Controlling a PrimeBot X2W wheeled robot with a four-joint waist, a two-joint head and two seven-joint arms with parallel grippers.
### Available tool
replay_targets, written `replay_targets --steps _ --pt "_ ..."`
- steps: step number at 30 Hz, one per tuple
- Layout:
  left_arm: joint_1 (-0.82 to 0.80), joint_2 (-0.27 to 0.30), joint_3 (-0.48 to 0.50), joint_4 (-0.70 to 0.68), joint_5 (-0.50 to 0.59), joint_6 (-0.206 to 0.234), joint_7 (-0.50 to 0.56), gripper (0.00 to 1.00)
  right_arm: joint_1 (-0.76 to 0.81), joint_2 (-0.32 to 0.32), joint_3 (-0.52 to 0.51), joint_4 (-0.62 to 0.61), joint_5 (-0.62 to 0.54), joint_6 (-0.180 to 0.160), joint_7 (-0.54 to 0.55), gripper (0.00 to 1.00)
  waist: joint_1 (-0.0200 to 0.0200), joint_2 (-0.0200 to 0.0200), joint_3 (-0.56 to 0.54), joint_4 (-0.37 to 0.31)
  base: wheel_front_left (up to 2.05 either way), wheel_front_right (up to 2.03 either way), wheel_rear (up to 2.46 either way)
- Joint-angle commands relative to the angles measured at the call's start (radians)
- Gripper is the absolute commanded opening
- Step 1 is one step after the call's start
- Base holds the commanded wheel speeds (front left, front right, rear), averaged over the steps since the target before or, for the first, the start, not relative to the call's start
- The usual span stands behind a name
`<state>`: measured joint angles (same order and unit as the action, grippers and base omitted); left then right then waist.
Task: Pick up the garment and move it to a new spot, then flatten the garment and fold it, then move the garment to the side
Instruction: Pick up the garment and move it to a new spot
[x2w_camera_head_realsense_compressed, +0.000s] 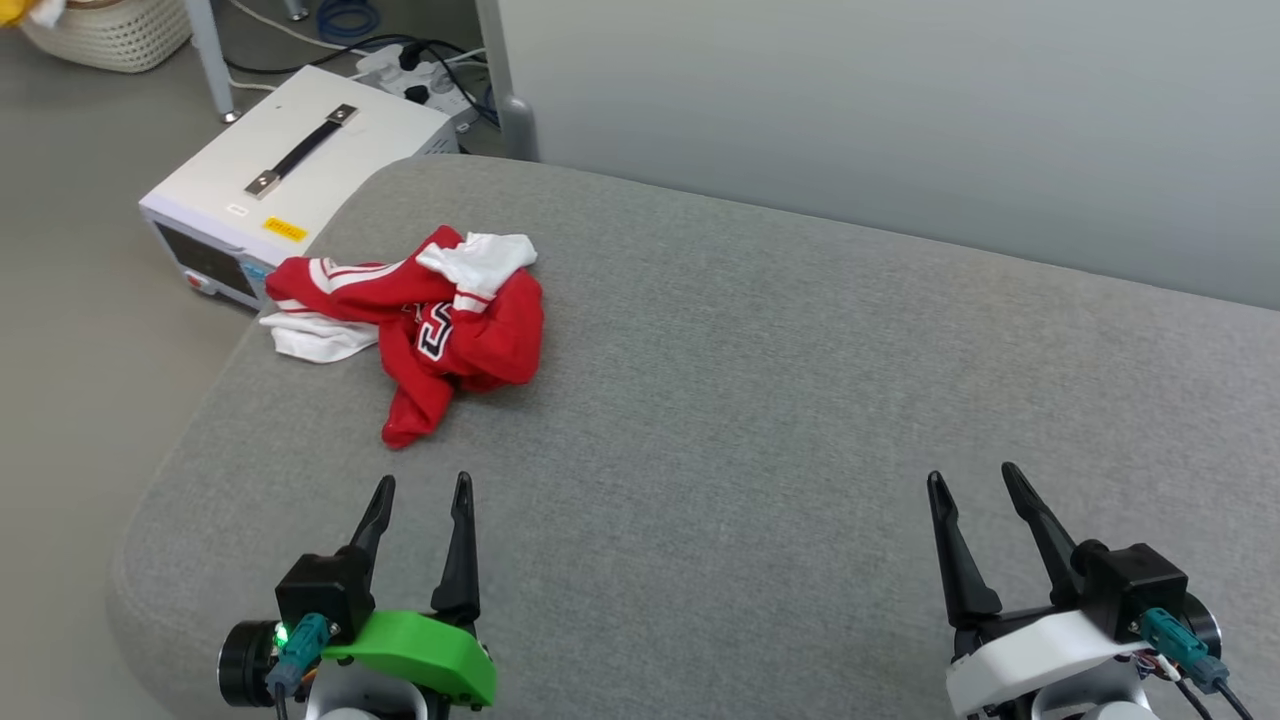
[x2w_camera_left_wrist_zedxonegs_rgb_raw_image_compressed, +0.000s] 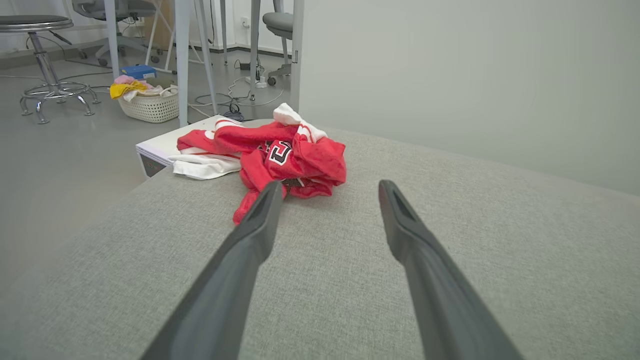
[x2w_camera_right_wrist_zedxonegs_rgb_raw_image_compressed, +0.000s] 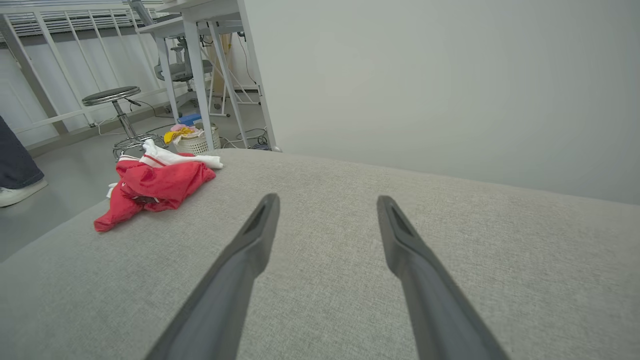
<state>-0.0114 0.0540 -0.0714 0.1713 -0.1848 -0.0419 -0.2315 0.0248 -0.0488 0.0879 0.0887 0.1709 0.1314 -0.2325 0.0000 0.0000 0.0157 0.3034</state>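
Shirt (x2w_camera_head_realsense_compressed: 430, 320): crumpled near the grey cushion's (x2w_camera_head_realsense_compressed: 760, 400) left edge.
Left gripper (x2w_camera_head_realsense_compressed: 420, 490): fingers spread, empty.
Right gripper (x2w_camera_head_realsense_compressed: 972, 478): fingers spread, empty.

Lab: instrument box (x2w_camera_head_realsense_compressed: 290, 170), stool (x2w_camera_left_wrist_zedxonegs_rgb_raw_image_compressed: 31, 22), cables (x2w_camera_head_realsense_compressed: 430, 47)

Illumination is bright, even and diffuse in all three views. Shadows are faint, with a soft one under the garment (x2w_camera_head_realsense_compressed: 440, 320) at its 6 o'clock edge. The head view is sharp throughout. In both wrist views the claw fingers (x2w_camera_left_wrist_zedxonegs_rgb_raw_image_compressed: 232, 280) blur toward 6 o'clock, and the table legs (x2w_camera_right_wrist_zedxonegs_rgb_raw_image_compressed: 198, 85) lean at 11 o'clock.
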Motion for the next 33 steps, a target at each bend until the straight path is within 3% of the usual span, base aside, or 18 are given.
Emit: replay_targets --steps 1,9,17,27,33 --pt "0.011 -0.003 -0.003 0.006 -0.012 -0.009 -0.011 1.0 0.006 -0.001 0.004 0.004 0.004 -0.001 -0.01 1.0 0.0 0.0 0.001 0.054 0.0 0.0 0.0" --pt "0.015 -0.004 -0.008 0.019 -0.021 -0.018 -0.028 1.0 0.006 -0.001 0.023 0.016 0.014 -0.001 -0.027 1.0 0.0 0.0 0.0 0.121 0.0 0.0 0.0" --pt "0.018 -0.004 -0.01 0.018 -0.022 -0.023 -0.03 1.0 0.015 -0.001 0.029 0.017 0.016 -0.001 -0.029 1.0 0.0 0.0 -0.006 0.136 0.0 0.0 0.0" --pt "-0.005 -0.004 0.006 0.004 -0.04 -0.026 -0.03 1.0 0.001 -0.001 0.037 0.007 -0.001 -0.001 -0.029 1.0 0.0 0.0 0.032 0.117 0.0 0.0 0.0" --pt "-0.156 0.025 0.005 0.083 -0.054 -0.07 -0.03 1.0 -0.04 -0.001 0.041 -0.011 -0.041 -0.001 -0.029 1.0 0.0 0.0 0.131 0.062 0.0 0.0 0.0"
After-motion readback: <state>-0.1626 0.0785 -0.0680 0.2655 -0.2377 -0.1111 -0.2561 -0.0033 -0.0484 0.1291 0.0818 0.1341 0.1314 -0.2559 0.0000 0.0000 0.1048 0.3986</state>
